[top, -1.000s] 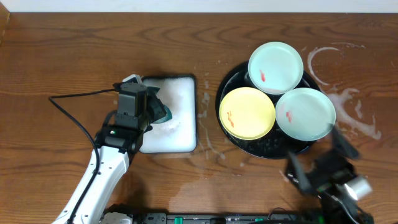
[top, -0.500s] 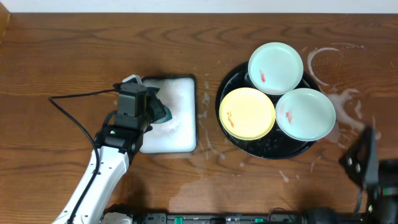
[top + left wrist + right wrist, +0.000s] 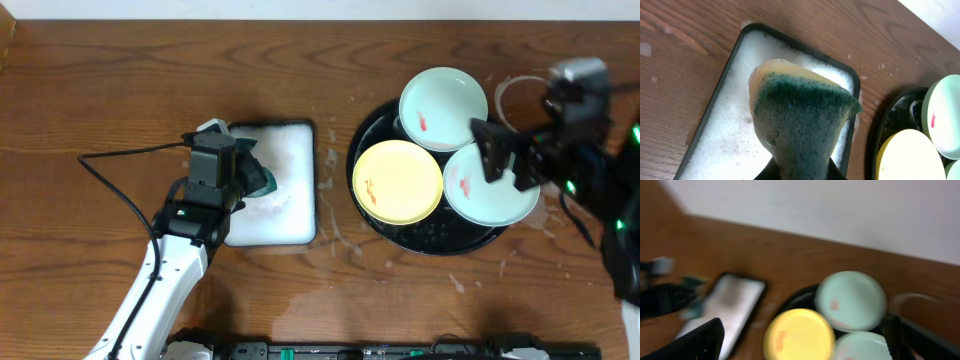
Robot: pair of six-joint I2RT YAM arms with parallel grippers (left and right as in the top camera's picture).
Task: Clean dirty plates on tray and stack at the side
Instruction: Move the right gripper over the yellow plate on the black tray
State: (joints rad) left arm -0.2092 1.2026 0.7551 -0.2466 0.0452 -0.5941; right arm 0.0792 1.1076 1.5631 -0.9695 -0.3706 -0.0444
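Left pincer [image 3: 248, 180]: clamped shut on a yellow foam sponge with a dark green scouring face [image 3: 800, 117], held just above the white rectangular foam-filled tray [image 3: 295, 215] at the left.
Right pincer [image 3: 508, 158]: jaws wide apart and holding nothing, over the far edge of the near-right pale mint round plate [image 3: 485, 203]; its own view is blurred.
Plates: all three lie in the glossy black round tray [image 3: 420, 243] at the right. The far pale mint plate [image 3: 443, 105] and the pale yellow round plate [image 3: 397, 181] sit rim to rim with the third. Each shows a red-orange smear, and none is stacked aside yet.
Risk, grip: a shallow, wet plate offers only a thin rim, so a poor bite could let it slip onto its neighbours.
Risk, crowding: the rims touch or overlap, so lifting one plate may drag or tip another.
Risk, sponge: suds may drip on the brown wooden table [image 3: 150, 60] as the sponge crosses it.
Around: a black cable [image 3: 110, 160] lies at the left, and pale soapy rings [image 3: 560, 160] mark the wood right of the black tray.
In the way: only bare wood lies between the sponge and the plates, but the right arm covers part of the near-right plate and would crowd the left arm.
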